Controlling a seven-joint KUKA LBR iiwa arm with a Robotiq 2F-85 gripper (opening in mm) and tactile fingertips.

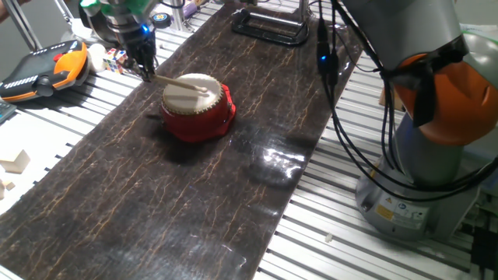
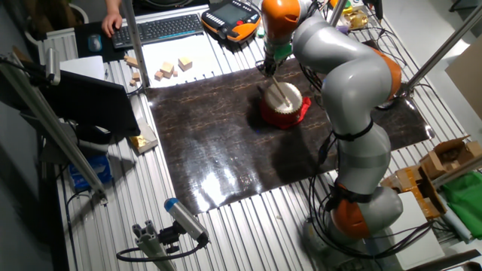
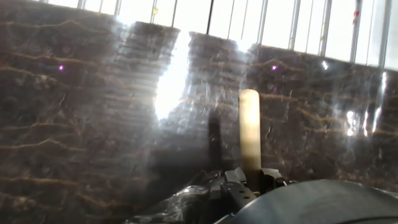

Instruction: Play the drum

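The drum point(image 1: 198, 117) has a red body and a cream skin and stands on the dark mat point(image 1: 156, 202). It also shows in the other fixed view point(image 2: 286, 111). My gripper point(image 1: 145, 68) is just beside the drum's far left edge, shut on a thin pale wooden stick point(image 1: 180, 85). The stick slants over the skin, and its tip lies on or just above it. In the other fixed view the gripper point(image 2: 269, 70) holds the stick point(image 2: 279, 93) across the drum. In the hand view the stick point(image 3: 250, 127) pokes out from the gripper point(image 3: 249, 177) over the mat; the drum is out of view there.
An orange teach pendant point(image 1: 43, 66) and small items lie on the slatted table to the left. Wooden blocks point(image 2: 169, 70) and a keyboard point(image 2: 158, 28) lie beyond the mat. A black frame point(image 1: 268, 23) stands at the mat's far end. The arm's base point(image 1: 412, 179) and cables are on the right.
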